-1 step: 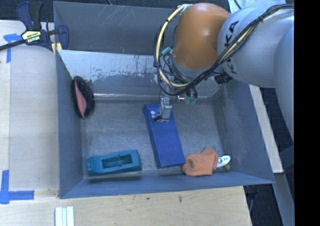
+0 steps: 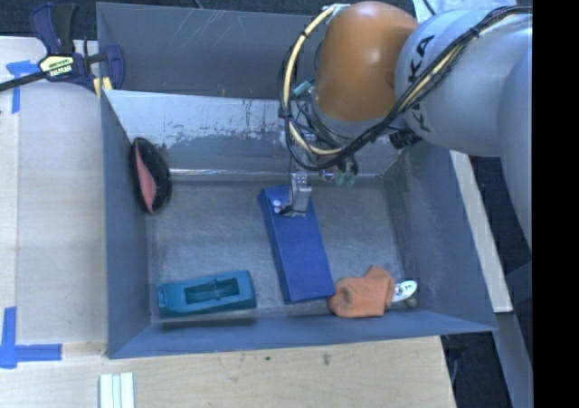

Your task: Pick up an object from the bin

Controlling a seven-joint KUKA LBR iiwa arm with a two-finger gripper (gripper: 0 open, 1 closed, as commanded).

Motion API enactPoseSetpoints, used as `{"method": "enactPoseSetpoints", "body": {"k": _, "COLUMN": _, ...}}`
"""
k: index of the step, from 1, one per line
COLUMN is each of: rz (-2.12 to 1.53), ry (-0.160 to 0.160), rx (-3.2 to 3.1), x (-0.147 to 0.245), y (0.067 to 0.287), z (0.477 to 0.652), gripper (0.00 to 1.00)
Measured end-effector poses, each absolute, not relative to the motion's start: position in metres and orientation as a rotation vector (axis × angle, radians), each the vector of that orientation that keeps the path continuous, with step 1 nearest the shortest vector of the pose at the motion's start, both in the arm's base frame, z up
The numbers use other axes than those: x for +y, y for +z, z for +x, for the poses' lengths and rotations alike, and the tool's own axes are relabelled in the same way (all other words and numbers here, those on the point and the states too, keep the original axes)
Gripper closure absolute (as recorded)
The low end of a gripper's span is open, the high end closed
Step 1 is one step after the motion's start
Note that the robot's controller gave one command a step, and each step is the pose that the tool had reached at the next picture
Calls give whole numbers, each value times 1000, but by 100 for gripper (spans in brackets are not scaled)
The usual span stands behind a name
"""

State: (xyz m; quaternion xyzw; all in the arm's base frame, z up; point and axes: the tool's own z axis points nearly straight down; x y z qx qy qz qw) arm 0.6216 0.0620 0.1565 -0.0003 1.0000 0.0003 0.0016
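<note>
Grey metal walls are sloping down round the flat floor of the bin (image 2: 122, 243). Nearest the front, a teal box (image 2: 206, 294) is lying flat along the front wall, toward the left corner. Over in the front right corner an orange cloth (image 2: 362, 296) is lying in a soft lump. A small white and blue thing (image 2: 405, 289) is poking out just beside it on the right. The cloth is hiding part of it, so I cannot tell what it is.

A long flat blue slab (image 2: 300, 257) is lying in the middle of the floor. Its near end is almost touching the orange cloth, and it is stretching away toward the back wall. The claw (image 2: 297, 201) is pointing down at the far end of this slab and seems to be touching it there. It is small and partly in shadow, so I cannot tell if the claw is wide or narrow, or if it is gripping the slab.

Farther back on the left, a black and pink thing (image 2: 150, 175) is leaning against the left wall. Its shape is hard to make out.

Above the claw, yellow and black cables (image 2: 294, 130) and a round orange cover (image 2: 362, 53) are hiding the wrist. The grey arm (image 2: 470, 80) is reaching in from the right, and the picture's edge is cutting it off.
</note>
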Motion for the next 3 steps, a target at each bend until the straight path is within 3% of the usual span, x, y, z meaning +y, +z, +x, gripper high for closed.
{"method": "enactPoseSetpoints", "body": {"k": 1, "rz": -117, "ry": 1, "rx": 3133, "x": 40, "y": 123, "z": 615, "gripper": 0}}
{"method": "enactPoseSetpoints", "body": {"k": 2, "rz": -79, "ry": 1, "rx": 3135, "x": 15, "y": 85, "z": 620, "gripper": 100}}
{"method": "enactPoseSetpoints", "body": {"k": 3, "rz": -78, "ry": 1, "rx": 3135, "x": 15, "y": 85, "z": 620, "gripper": 100}}
